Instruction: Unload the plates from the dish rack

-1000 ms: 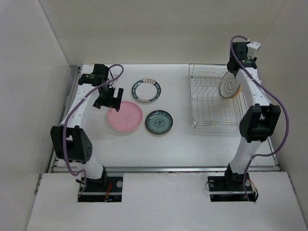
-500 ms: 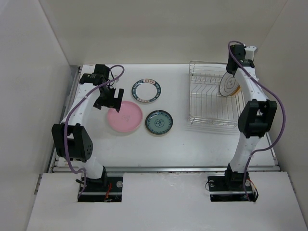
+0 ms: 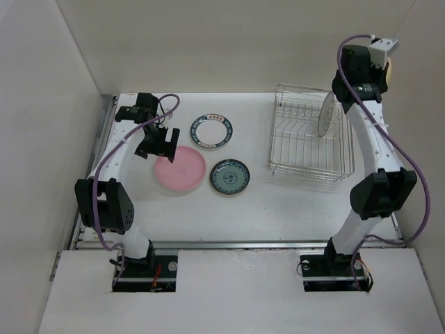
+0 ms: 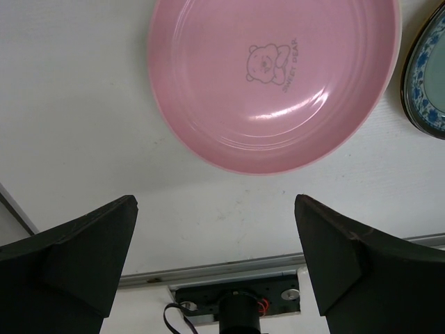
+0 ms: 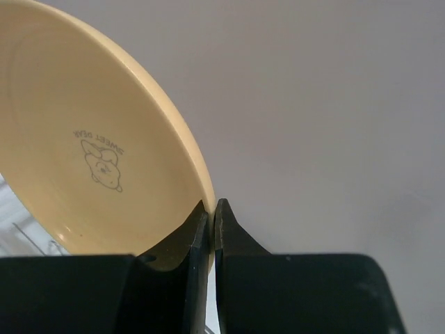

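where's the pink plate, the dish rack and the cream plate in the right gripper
pink plate (image 4: 274, 76): left wrist view, centre of its well.
dish rack (image 3: 306, 149): top external view, bare grid base.
cream plate (image 5: 83, 139): right wrist view, inner face.

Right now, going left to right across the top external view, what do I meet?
pink plate → teal plate → dish rack → right end effector, shut on the cream plate

patterned plate (image 4: 430, 78) cropped, cream plate (image 5: 83, 125) cropped
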Tool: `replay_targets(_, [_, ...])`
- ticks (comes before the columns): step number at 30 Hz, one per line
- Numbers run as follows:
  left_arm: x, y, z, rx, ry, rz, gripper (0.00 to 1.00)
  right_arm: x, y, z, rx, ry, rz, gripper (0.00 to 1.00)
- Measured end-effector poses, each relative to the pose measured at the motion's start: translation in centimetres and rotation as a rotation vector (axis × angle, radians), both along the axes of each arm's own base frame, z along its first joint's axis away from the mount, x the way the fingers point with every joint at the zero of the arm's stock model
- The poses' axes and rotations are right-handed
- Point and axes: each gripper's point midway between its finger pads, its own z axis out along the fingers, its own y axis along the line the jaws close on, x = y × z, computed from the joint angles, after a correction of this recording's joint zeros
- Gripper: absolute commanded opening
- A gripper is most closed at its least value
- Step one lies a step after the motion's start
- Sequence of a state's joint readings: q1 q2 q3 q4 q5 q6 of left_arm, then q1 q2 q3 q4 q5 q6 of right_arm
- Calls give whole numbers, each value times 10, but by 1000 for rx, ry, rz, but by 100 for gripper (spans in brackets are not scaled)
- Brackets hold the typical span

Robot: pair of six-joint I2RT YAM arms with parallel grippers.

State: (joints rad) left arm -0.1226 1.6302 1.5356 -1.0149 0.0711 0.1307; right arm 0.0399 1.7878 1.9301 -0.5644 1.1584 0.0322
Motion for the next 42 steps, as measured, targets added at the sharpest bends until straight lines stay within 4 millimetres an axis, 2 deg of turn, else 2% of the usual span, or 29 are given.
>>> replay_targets(4, [-1,-5,0,-29,4,-11,95,-24,33,62,-53,-141,41,0])
replay_targets(7, [-2,-11,1,-58,10,-28,95,-40,68,96,-44,-245,129,0])
replay_targets(9, [-4,-15,2,-82,12,-48,95,-45,98,107,-29,-285,220,0])
replay_targets(11, [-6,-22,7,-119,8,-76,95,-43,139,104,-10,-282,370,0])
replay_targets(13, [-6,-30,15,-162,-6,-106,96,-31,192,89,35,-261,576,0])
replay_targets(15, [-6,-39,25,-211,-32,-137,96,-18,250,60,108,-210,806,0])
replay_targets(16, [-6,-44,32,-237,-52,-154,96,-10,290,35,178,-165,972,0])
replay_targets(18, [-6,-50,45,-272,-92,-174,96,-7,337,-6,282,-87,1149,0])
replay_targets(21, [-6,-55,58,-306,-140,-195,96,-14,397,-81,459,82,1349,0])
replay_targets(24, [-3,-57,63,-312,-167,-197,96,-26,437,-133,604,215,1469,0])
replay_targets(26, [1,-56,63,-308,-182,-194,96,-36,458,-149,690,251,1547,0])
replay_targets(28, [5,-55,60,-298,-188,-183,94,-49,475,-156,773,268,1623,0])
replay_targets(30, [7,-52,54,-281,-176,-165,84,-59,490,-155,844,264,1695,0])
replay_targets(32, [11,-49,46,-266,-155,-148,67,-65,502,-151,901,249,1754,0])
replay_targets(33, [12,-48,40,-259,-138,-141,49,-65,507,-150,918,242,1775,0])
replay_targets(34, [13,-48,35,-258,-120,-133,38,-66,512,-151,933,240,1789,0])
replay_targets(36, [14,-49,25,-255,-84,-129,19,-65,518,-160,950,249,1793,0])
replay_targets(37, [11,-49,22,-258,-61,-128,3,-64,517,-170,956,268,1781,0])
replay_targets(39, [1,-52,18,-279,-11,-130,0,-60,517,-196,974,314,1752,0])
replay_targets(42, [-6,-47,12,-239,29,-118,0,-62,523,-212,1010,352,1755,0])
